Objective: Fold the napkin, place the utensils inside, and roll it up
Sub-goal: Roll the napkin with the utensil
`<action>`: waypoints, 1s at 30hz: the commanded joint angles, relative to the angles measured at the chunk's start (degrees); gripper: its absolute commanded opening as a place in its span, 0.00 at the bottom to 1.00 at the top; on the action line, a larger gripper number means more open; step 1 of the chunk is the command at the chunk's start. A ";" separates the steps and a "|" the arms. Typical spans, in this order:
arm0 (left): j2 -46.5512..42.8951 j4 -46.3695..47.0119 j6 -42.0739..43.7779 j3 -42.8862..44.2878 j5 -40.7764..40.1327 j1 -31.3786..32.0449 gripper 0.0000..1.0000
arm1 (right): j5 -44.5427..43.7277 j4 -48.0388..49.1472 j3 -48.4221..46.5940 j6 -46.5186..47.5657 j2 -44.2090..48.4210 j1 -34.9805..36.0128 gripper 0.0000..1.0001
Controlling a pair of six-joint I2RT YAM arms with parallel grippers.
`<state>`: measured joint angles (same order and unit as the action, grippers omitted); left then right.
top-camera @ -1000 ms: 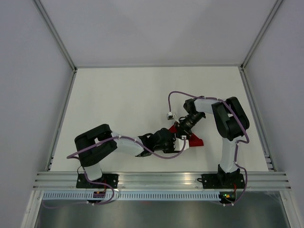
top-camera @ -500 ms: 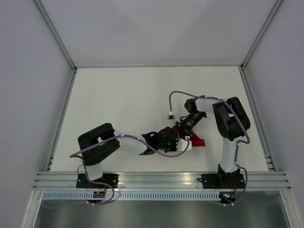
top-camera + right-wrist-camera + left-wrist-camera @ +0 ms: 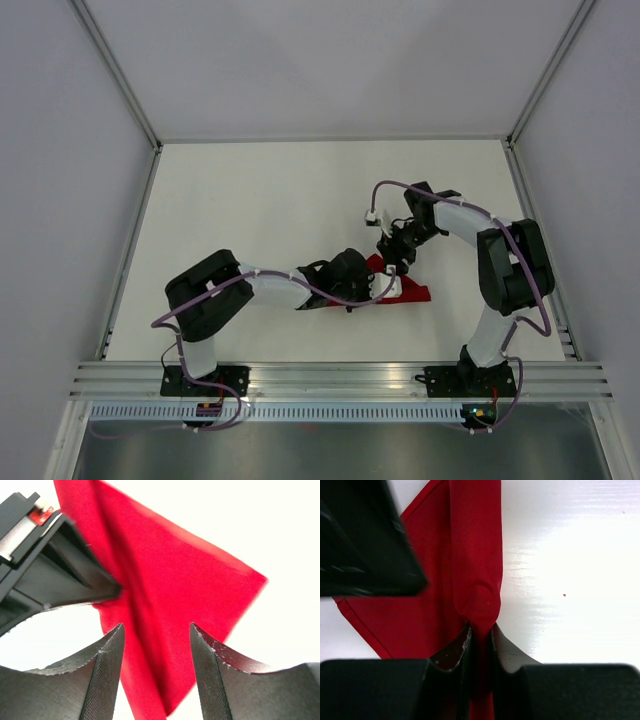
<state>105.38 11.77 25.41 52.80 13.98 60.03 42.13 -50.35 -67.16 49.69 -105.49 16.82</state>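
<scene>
1. Rolling looks to be the step in hand. The napkin (image 3: 475, 555) is gathered into a long ridge over a flat red layer. It lies on the table (image 3: 250, 220) towards the front edge, between the two arms.
2. The left gripper (image 3: 481, 630) is pinched narrow partway along that ridge, with cloth squeezed between its fingers.
3. The right gripper (image 3: 156, 630) hangs just above the cloth with its jaws wide and nothing in them. The red fold runs below the gap, and the left gripper's body sits just beside it.
4. No knife shows in any view. I cannot tell whether it is wrapped inside the ridge.
5. The next move, as I judge it, is for the right gripper to come down on the free stretch of the ridge and take it. Both held parts can then turn together, so the roll does not slacken or spill open.
</scene>
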 commanded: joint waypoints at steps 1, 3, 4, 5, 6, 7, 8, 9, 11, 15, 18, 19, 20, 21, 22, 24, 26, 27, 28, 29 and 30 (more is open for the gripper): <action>2.81 -8.69 -4.58 0.11 4.30 -1.84 0.02 | -1.26 6.22 -2.71 -4.69 4.85 -3.19 0.61; 3.51 -10.35 -5.81 0.81 6.23 -2.72 0.02 | -0.30 6.93 -3.15 -5.65 5.91 -6.09 0.61; 3.77 -10.89 -6.16 1.86 6.85 -3.51 0.02 | 0.32 7.36 -3.51 -6.35 7.04 -7.14 0.61; 4.04 -11.41 -7.03 2.48 8.16 -3.95 0.02 | 1.80 7.28 -3.77 -6.45 7.58 -9.50 0.61; 4.21 -11.42 -7.47 3.01 8.78 -4.39 0.02 | 2.51 7.11 -3.95 -6.36 8.19 -10.65 0.61; 5.00 -14.12 -8.00 3.54 9.74 -4.83 0.02 | 3.22 6.50 -3.77 -5.67 10.11 -11.71 0.61; 5.36 -14.84 -8.88 4.67 11.58 -5.88 0.02 | 4.01 6.75 -3.34 -5.48 11.35 -13.64 0.61; 5.79 -15.46 -9.32 5.29 12.47 -6.41 0.02 | 4.54 7.19 -1.77 -5.40 12.75 -14.52 0.61; 7.02 -17.30 -10.63 6.88 15.10 -7.73 0.02 | 4.02 10.26 1.04 -6.10 18.20 -15.67 0.61; 9.05 -20.11 -12.31 9.34 20.03 -9.93 0.02 | 5.42 14.74 12.28 -4.60 29.44 -15.68 0.65; 11.15 -22.84 -13.45 11.97 23.28 -11.51 0.02 | 4.81 15.72 17.21 -1.89 35.17 -14.28 0.67; 11.77 -23.80 -13.63 13.46 23.98 -12.21 0.02 | 3.85 15.72 18.19 -1.01 36.66 -13.57 0.67; 12.91 -25.20 -14.07 14.17 25.21 -12.48 0.02 | 3.32 15.89 19.33 0.22 37.37 -11.48 0.67; 13.44 -26.09 -14.24 15.57 25.74 -12.83 0.02 | 2.88 16.85 21.78 0.75 38.68 -10.33 0.67; 14.05 -26.79 -14.68 16.37 26.71 -13.27 0.02 | 1.04 17.91 23.20 0.93 39.48 -7.79 0.67; 15.90 -29.68 -15.12 18.73 28.11 -13.71 0.02 | -2.38 23.24 28.10 -0.11 41.93 -4.44 0.67; 17.13 -31.36 -15.39 20.06 29.96 -14.24 0.02 | -7.57 27.04 31.11 -0.91 43.43 1.01 0.67; 18.01 -32.50 -15.56 20.59 30.49 -14.33 0.02 | -9.07 30.54 33.56 -1.43 43.96 2.68 0.68; 18.45 -33.03 -15.91 21.46 31.45 -14.76 0.02 | -10.39 32.14 34.54 -1.61 44.32 5.39 0.68; 18.89 -33.56 -16.00 21.91 31.72 -14.85 0.02 | -13.10 33.55 35.42 -1.70 44.23 6.55 0.68; 19.76 -34.70 -16.00 22.87 32.16 -14.94 0.02 | -14.26 36.08 36.82 -1.53 43.45 7.60 0.68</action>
<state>120.51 -13.28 10.90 75.24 47.16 45.32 34.44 -25.26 -32.40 47.79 -62.57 21.85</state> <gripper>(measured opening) 0.211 0.680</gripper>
